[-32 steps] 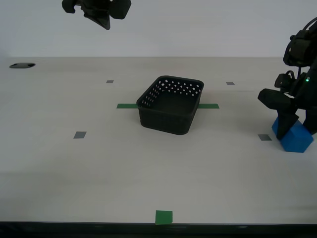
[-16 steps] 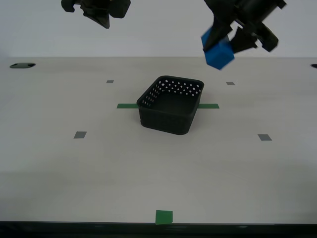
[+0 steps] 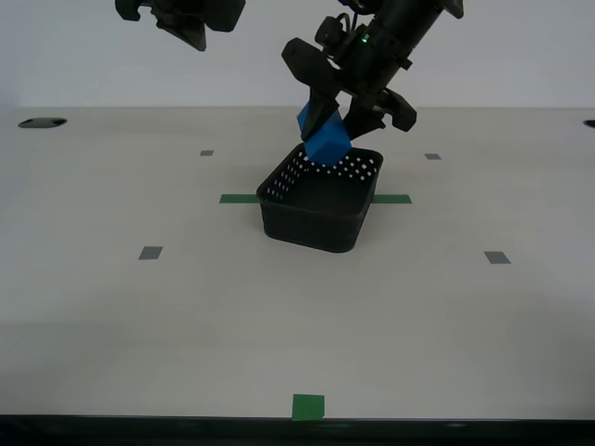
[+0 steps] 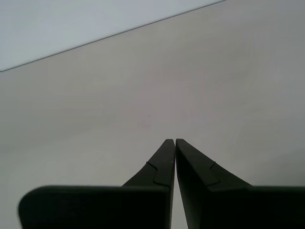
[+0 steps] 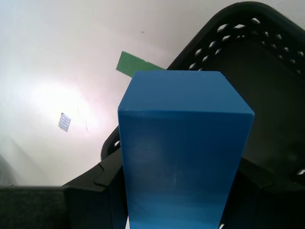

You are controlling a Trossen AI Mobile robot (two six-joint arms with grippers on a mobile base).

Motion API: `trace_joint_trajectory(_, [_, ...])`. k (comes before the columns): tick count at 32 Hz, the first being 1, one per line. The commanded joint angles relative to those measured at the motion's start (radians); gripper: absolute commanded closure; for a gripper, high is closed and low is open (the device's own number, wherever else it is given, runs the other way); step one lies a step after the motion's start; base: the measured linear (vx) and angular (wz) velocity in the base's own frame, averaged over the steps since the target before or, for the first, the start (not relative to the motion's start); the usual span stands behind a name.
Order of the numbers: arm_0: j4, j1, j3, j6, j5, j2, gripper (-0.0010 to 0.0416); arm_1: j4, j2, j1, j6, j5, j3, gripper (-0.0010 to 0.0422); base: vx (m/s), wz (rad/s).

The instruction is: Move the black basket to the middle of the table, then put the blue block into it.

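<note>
The black basket [image 3: 319, 202] stands near the middle of the table [image 3: 139, 316], over the green tape strip [image 3: 238, 198]. My first gripper [image 3: 327, 130] is shut on the blue block [image 3: 325, 142] and holds it tilted just above the basket's far rim. In the first wrist view the blue block [image 5: 181, 148] fills the space between the fingers [image 5: 90, 191], with the basket [image 5: 267, 95] below it. My second gripper [image 4: 174, 141] is shut and empty, raised at the exterior view's upper left [image 3: 191, 23].
A green square [image 3: 308, 406] lies at the table's front edge. Small grey squares [image 3: 150, 252] dot the tabletop, one on the exterior view's right [image 3: 496, 257]. A dark hole [image 3: 42, 122] sits at the far left corner.
My first gripper lifted the blue block from the table's right side, carried it leftward and lowered it to just above the basket. The second arm has not moved.
</note>
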Motion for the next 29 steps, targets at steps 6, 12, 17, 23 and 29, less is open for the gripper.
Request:
trace_joint_trajectory(6, [-0.003, 0.001, 0.000, -0.050, 0.013, -0.001, 0.0332, 0.000, 0.000, 0.000, 0.001, 0.002, 0.000, 0.0412, 0.000, 0.000])
trace_joint_trajectory(12, [-0.008, 0.001, 0.000, -0.054, 0.013, -0.001, 0.0189, 0.000, 0.000, 0.000, 0.001, 0.002, 0.000, 0.0412, 0.000, 0.000])
trace_joint_trajectory(17, [-0.012, 0.001, 0.000, -0.060, 0.013, -0.001, 0.0082, 0.000, 0.000, 0.000, 0.001, 0.001, 0.000, 0.0412, 0.000, 0.000])
trace_joint_trajectory(23, [-0.021, 0.000, 0.000, -0.026, 0.014, -0.001, 0.0087, 0.000, 0.000, 0.000, 0.001, 0.001, 0.000, 0.0412, 0.000, 0.000])
trace_joint_trajectory(29, [-0.153, -0.003, 0.002, -0.085, 0.117, -0.004, 0.0140, 0.000, 0.000, 0.000, 0.001, 0.002, 0.000, 0.0412, 0.000, 0.000])
